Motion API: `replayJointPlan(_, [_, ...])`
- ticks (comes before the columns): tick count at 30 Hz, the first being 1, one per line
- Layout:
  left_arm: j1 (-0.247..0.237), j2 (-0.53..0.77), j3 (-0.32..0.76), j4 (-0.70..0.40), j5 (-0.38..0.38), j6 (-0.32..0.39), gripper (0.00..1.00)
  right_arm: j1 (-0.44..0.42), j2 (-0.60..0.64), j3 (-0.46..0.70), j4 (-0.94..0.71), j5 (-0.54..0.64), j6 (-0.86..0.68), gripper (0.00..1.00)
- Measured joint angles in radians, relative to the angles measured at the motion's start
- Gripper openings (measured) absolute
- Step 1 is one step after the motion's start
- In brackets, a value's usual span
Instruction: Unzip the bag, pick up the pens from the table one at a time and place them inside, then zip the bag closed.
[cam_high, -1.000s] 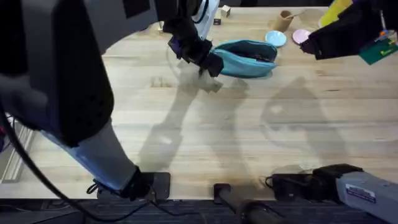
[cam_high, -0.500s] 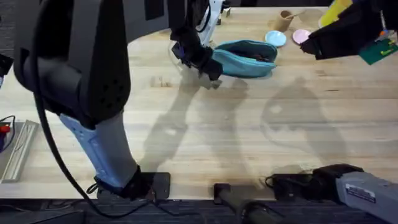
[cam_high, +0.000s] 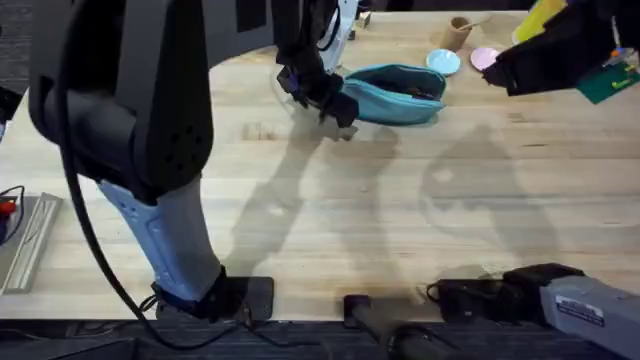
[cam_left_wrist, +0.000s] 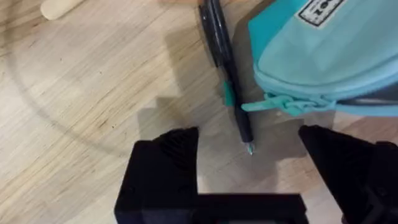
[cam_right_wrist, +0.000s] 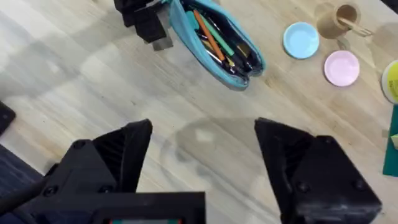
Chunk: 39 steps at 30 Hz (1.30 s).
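Observation:
The teal bag (cam_high: 395, 92) lies at the far middle of the table (cam_high: 330, 230), its zipper open. In the right wrist view the bag (cam_right_wrist: 214, 43) holds several pens, among them an orange pen (cam_right_wrist: 208, 34). A black pen (cam_left_wrist: 224, 68) lies on the wood against the bag's end (cam_left_wrist: 323, 56), near the teal zipper pull (cam_left_wrist: 280, 102). My left gripper (cam_left_wrist: 249, 155) hangs open just over the pen's tip, one finger on each side, and sits at the bag's left end (cam_high: 335, 105). My right gripper (cam_right_wrist: 202, 162) is open and empty, raised high at the far right (cam_high: 520, 65).
A light-blue dish (cam_right_wrist: 301, 40), a pink dish (cam_right_wrist: 341, 67) and a wooden cup (cam_right_wrist: 339, 18) stand to the right of the bag at the back. A wooden dowel end (cam_left_wrist: 59, 6) lies near the pen. Bare wood stretches across the near half of the table.
The left arm's elbow has swung to the right in the overhead view, and its gripper has shifted slightly down toward the bag's left end. The right arm has not moved.

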Motion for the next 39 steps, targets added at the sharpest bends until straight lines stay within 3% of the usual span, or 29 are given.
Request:
replayJointPlan(8, [-0.007, 0.002, 0.001, 0.000, -0.027, 0.000, 0.957, 0.000, 0.000, 0.000, 0.000, 0.000, 0.000, 0.997])
replayJointPlan(15, [-0.003, 0.008, 0.006, 0.006, -0.065, 0.001, 0.662, 0.000, 0.000, 0.000, 0.000, 0.000, 0.000, 0.998])
replayJointPlan(25, [-0.001, 0.008, 0.007, 0.011, -0.051, 0.001, 0.063, 0.000, 0.000, 0.000, 0.000, 0.000, 0.000, 0.997])
replayJointPlan(39, [0.007, 0.010, 0.013, 0.006, -0.044, -0.013, 0.040, 0.000, 0.000, 0.000, 0.000, 0.000, 0.000, 0.997])
